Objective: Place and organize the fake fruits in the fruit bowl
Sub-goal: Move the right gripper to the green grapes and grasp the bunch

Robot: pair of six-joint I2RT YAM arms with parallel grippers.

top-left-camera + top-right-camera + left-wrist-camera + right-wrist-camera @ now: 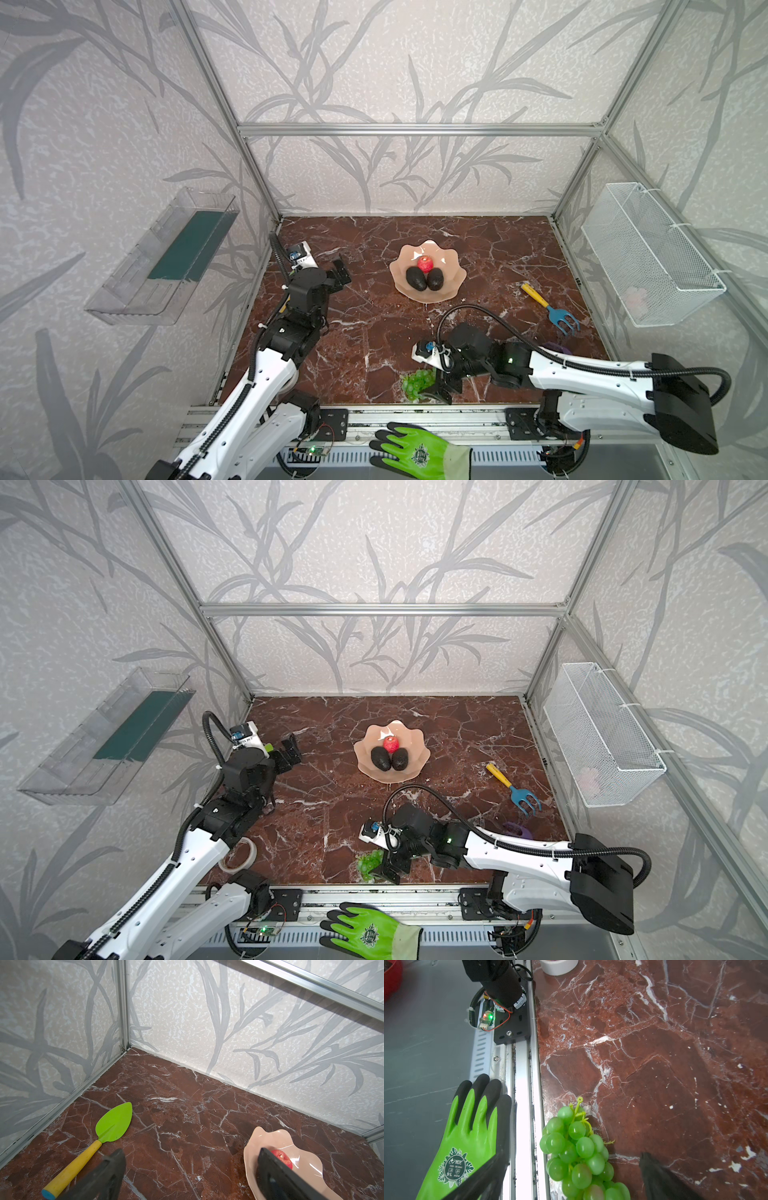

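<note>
The peach-pink fruit bowl (451, 293) (415, 771) stands mid-table in both top views. It holds a red apple (425, 264) (390, 744) and two dark avocados (416, 278) (435, 279) side by side. The green grapes (417, 384) (577, 1153) lie at the table's front edge. My right gripper (436, 390) (574, 1156) is open, low over them, one finger on each side, neither seen touching. My left gripper (338, 272) (191, 1157) is open and empty at the left, with the bowl (253, 1147) and the apple (283, 1157) beside one finger.
A green trowel (114, 1124) lies near the left wall. A blue rake (552, 311) lies right of the bowl. A tape roll (239, 856) sits by the left arm. A green glove (467, 1142) lies beyond the front rail (525, 1105). A wire basket (652, 253) and a clear tray (166, 257) hang on the side walls.
</note>
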